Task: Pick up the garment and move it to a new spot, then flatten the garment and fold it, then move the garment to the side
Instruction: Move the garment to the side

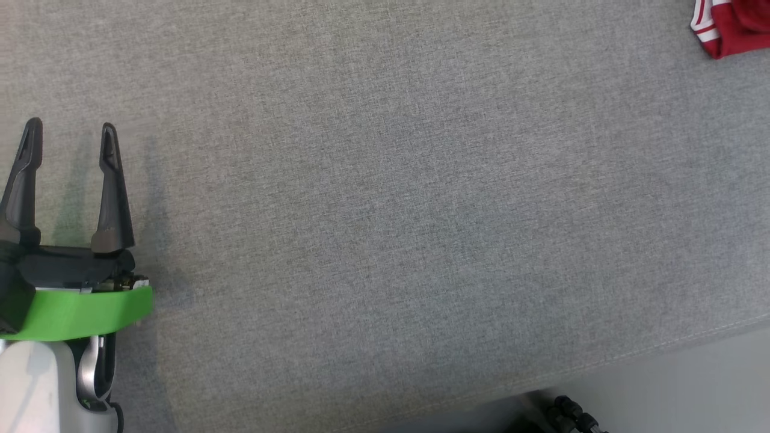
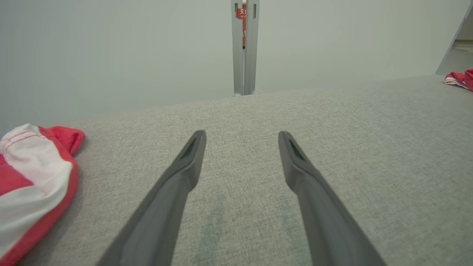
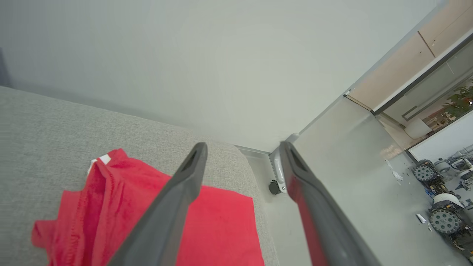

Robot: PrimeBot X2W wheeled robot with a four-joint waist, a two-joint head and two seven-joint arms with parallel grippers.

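The garment (image 1: 731, 24) is red with white stripes and lies bunched at the far right corner of the grey fabric surface (image 1: 385, 210). In the left wrist view it is a small red heap (image 2: 460, 79) far to the right. My right gripper (image 3: 240, 147) hovers over it near the surface's edge, jaws open with nothing between them, and the red cloth (image 3: 218, 225) lies loosely folded below the fingers. My left gripper (image 1: 69, 129) stands open at the lower left over bare fabric, holding nothing; its fingertips (image 2: 242, 135) are well apart.
A second red and white cloth (image 2: 33, 184) lies to the left of my left gripper. The surface's front edge runs across the lower right, with pale floor (image 1: 692, 385) beyond it. A metal post (image 2: 244, 48) stands behind. Wheeled machines (image 3: 443, 218) sit on the floor.
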